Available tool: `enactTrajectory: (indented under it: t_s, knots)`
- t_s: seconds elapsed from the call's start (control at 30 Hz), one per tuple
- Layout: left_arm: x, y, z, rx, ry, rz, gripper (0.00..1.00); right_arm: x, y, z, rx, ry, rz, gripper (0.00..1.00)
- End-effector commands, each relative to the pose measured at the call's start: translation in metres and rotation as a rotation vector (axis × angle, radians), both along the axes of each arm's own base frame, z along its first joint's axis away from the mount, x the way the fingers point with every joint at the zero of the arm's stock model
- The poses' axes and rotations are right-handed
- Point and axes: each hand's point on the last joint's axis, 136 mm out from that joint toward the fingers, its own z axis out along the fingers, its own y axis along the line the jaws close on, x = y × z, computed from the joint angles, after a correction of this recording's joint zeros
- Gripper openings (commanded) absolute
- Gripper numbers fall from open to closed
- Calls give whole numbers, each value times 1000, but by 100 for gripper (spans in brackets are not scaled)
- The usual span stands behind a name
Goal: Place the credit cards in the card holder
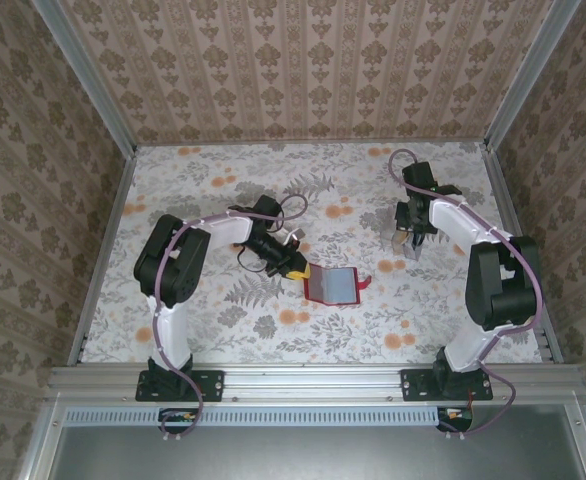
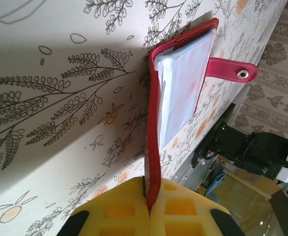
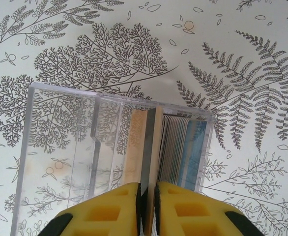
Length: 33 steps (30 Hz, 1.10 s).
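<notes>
The card holder (image 1: 333, 285), a red wallet, lies open at the table's middle with its greyish pockets (image 2: 183, 83) facing up. Its snap strap (image 2: 232, 69) sticks out on the right side. My left gripper (image 1: 298, 266) is shut on the wallet's red cover (image 2: 154, 147), the yellow fingers (image 2: 183, 211) pinching its edge. At the right, my right gripper (image 1: 406, 240) reaches down into a clear plastic box (image 3: 60, 137). Several credit cards (image 3: 181, 147) stand on edge at the box's right end, blue among them. The right gripper (image 3: 148, 206) has its fingers around one pale-faced card (image 3: 154, 147).
The floral table (image 1: 223, 190) is fenced by metal rails and patterned walls (image 1: 303, 60) on three sides. The clear box's left compartments hold nothing. Both arm bases stand at the near edge, and the right arm's dark body (image 2: 252, 147) shows beyond the wallet.
</notes>
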Motion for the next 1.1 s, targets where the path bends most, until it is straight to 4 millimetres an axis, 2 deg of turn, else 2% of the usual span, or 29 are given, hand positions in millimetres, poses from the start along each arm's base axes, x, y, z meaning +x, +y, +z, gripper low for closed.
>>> enactTrajectory:
  t_s: [0.0, 0.1, 0.37, 0.53, 0.67, 0.77, 0.87, 0.97, 1.07]
  knots:
    - [-2, -5, 2, -21, -2, -20, 0, -9, -5, 9, -15, 15, 5, 27]
    - [-3, -6, 1, -23, 14, -24, 0, -13, -7, 0, -29, 42, 9, 42]
    - [-3, -5, 2, -19, 7, -30, 0, -19, -13, -19, -48, 99, -2, 45]
    - [-4, -5, -1, -18, 16, -28, 0, -18, -18, -25, -54, 105, -12, 51]
    - [-4, -3, 0, -13, -1, -22, 0, -18, -20, -34, 0, 115, -28, 51]
    - [-6, -4, -1, -18, 13, -28, 0, -19, -17, -32, 57, 120, -30, 51]
    - [-6, -1, 0, -10, -3, -27, 0, -19, -16, -20, 105, 104, -39, 51]
    - [-5, 1, -1, -14, 6, -21, 0, -23, -23, -8, 94, 96, -58, 51]
    - [-4, 2, 0, -15, -7, -20, 0, -28, -32, -5, 102, 96, -85, 51]
